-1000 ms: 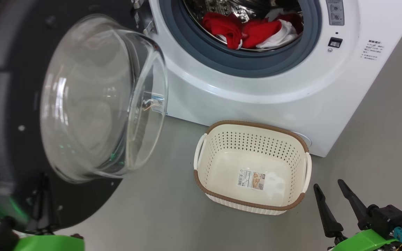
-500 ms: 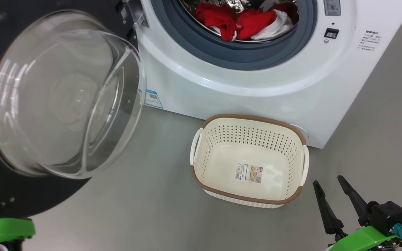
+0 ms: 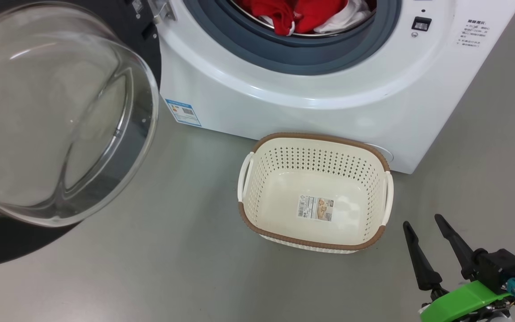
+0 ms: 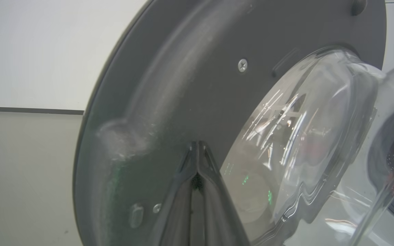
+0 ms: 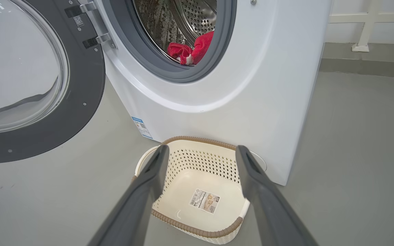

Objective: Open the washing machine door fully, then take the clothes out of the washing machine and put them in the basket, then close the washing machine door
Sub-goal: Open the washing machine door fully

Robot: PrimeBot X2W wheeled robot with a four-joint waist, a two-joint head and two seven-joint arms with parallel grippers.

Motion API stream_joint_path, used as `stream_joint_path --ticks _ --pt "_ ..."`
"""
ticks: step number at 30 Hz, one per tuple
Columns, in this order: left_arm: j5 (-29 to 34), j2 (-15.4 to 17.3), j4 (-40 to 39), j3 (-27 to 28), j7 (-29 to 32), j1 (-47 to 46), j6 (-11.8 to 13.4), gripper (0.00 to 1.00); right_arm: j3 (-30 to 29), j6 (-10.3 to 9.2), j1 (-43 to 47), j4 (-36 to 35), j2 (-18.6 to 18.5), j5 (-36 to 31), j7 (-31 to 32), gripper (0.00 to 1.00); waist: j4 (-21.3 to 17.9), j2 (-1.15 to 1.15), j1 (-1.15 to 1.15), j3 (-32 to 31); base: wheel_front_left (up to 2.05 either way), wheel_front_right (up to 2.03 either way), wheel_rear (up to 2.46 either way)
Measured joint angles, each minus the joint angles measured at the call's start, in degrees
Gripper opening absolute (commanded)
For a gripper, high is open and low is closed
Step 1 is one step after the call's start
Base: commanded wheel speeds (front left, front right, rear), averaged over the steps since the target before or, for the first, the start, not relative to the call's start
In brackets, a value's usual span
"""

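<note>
The washing machine (image 3: 284, 103) stands white at the top of the head view, and red and white clothes (image 3: 302, 13) lie in its drum behind the grey gasket. Its door (image 3: 61, 112) hangs swung out at the left, glass bowl facing me. My left gripper (image 4: 197, 146) is shut, its tips against the door's dark inner rim (image 4: 169, 85). The cream basket (image 3: 315, 135) sits on the floor before the machine with nothing but a sticker inside. My right gripper (image 3: 422, 221) hovers open at the lower right, holding nothing. In the right wrist view, my right gripper (image 5: 202, 150) frames the basket (image 5: 200, 140), with the clothes (image 5: 190, 51) above.
Grey floor (image 3: 186, 250) spreads between door and basket. A blue label (image 3: 183, 112) marks the machine's lower left front, and the door hinge (image 3: 159, 9) sits at its upper left. A white frame leg (image 5: 361, 44) stands by the wall behind the machine.
The door has swung further out to the left, uncovering the blue label. The camera has shifted, so machine and basket sit higher in the picture. The right gripper has stayed put.
</note>
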Motion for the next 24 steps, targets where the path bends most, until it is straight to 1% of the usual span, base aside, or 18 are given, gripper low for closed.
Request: stream_joint_path --ticks 4,8,19,24 --pt "-0.7 2.0 2.5 0.7 0.0 -1.5 0.0 0.0 0.1 0.0 -1.1 -0.1 -0.1 -0.2 0.0 1.0 -0.4 0.0 0.0 0.6 0.0 0.0 0.0" --pt "-2.1 2.9 3.4 0.8 0.0 -1.7 0.0 0.0 0.1 0.0 -1.3 -0.1 -0.1 -0.2 0.0 1.0 -0.7 0.0 0.0 1.1 0.0 0.0 0.0" --pt "-3.9 2.9 3.9 -1.1 0.0 -1.8 0.0 0.0 0.1 0.0 -1.7 0.1 0.2 -0.2 0.0 1.0 -0.7 0.0 0.0 -0.2 0.0 0.0 0.0" --pt "-4.2 2.2 2.1 -3.6 0.0 1.7 0.0 0.0 0.1 0.0 -1.8 0.4 0.4 -0.2 0.0 1.0 -0.8 0.0 0.0 -1.4 0.0 0.0 0.0"
